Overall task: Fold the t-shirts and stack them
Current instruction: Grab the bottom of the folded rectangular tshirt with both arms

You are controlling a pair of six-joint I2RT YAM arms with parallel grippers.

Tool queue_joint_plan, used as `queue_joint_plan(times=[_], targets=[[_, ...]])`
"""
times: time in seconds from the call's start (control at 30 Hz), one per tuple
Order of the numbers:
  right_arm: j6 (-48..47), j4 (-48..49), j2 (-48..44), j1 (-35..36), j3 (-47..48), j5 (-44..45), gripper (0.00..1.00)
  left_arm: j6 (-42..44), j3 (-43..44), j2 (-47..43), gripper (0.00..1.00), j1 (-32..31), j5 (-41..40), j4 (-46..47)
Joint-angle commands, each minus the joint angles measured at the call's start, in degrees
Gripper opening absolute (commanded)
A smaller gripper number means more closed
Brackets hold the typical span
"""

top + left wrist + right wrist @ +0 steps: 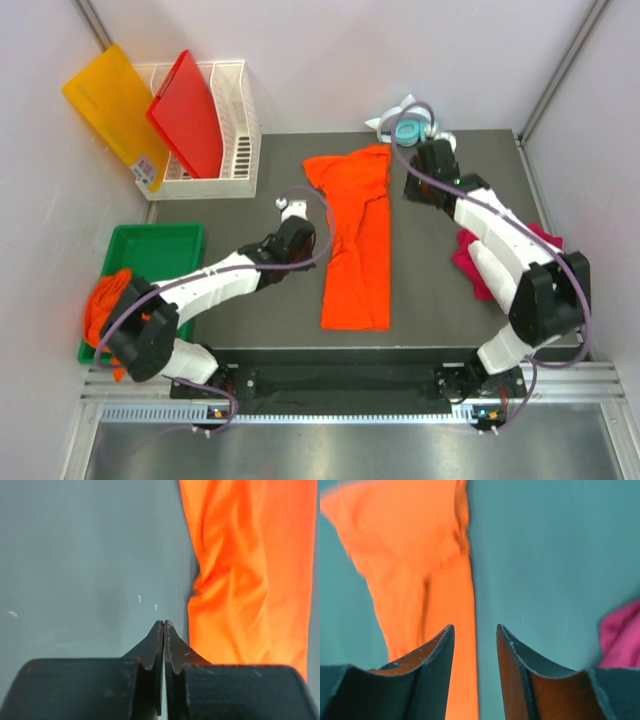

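Note:
A bright orange t-shirt (357, 240) lies folded into a long strip on the dark table's middle. It also shows in the left wrist view (245, 575) and the right wrist view (420, 570). My left gripper (303, 243) (164, 625) is shut and empty, over bare table just left of the strip's left edge. My right gripper (420, 180) (475, 627) is open and empty, above the strip's right edge near its far end. A magenta-pink t-shirt (470, 262) (620, 635) lies crumpled under the right arm. A white-and-teal object (392, 115) lies at the back edge. More orange t-shirts (103, 305) hang over a green tray.
The green tray (160, 245) sits on the table's left side. A white basket (235, 120) at the back left holds a red board (188, 112); a yellow-orange board (115, 105) leans beside it.

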Motion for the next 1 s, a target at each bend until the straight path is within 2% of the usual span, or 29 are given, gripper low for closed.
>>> queue_joint_plan(times=[0.0, 0.1, 0.27, 0.37, 0.63, 0.97], targets=[[2.4, 4.84, -8.23, 6.06, -17.7, -1.61, 0.4, -4.72, -10.25, -3.87, 0.02, -1.13, 7.32, 7.92], [5.04, 5.99, -12.72, 10.89, -25.88, -0.56, 0.42, -7.45, -15.0, -6.6, 0.04, -3.59, 7.15, 9.25], [9.96, 5.37, -16.77, 18.88, -33.29, 1.99, 0.47, -10.62, -17.56, -9.59, 0.21, -10.61, 1.98, 6.36], [11.63, 5.55, -19.06, 22.68, -36.19, 3.75, 0.52, -11.94, -16.86, -10.47, 0.28, -14.31, -1.19, 3.37], [17.26, 5.11, -22.5, 30.41, -41.74, 5.33, 0.55, -16.68, -14.83, -11.0, 0.29, -21.69, -5.77, -3.13], [22.71, 5.9, -21.88, 36.83, -45.87, 7.61, 0.57, -20.2, -13.87, -5.04, 0.31, -27.24, -8.06, -3.49]])
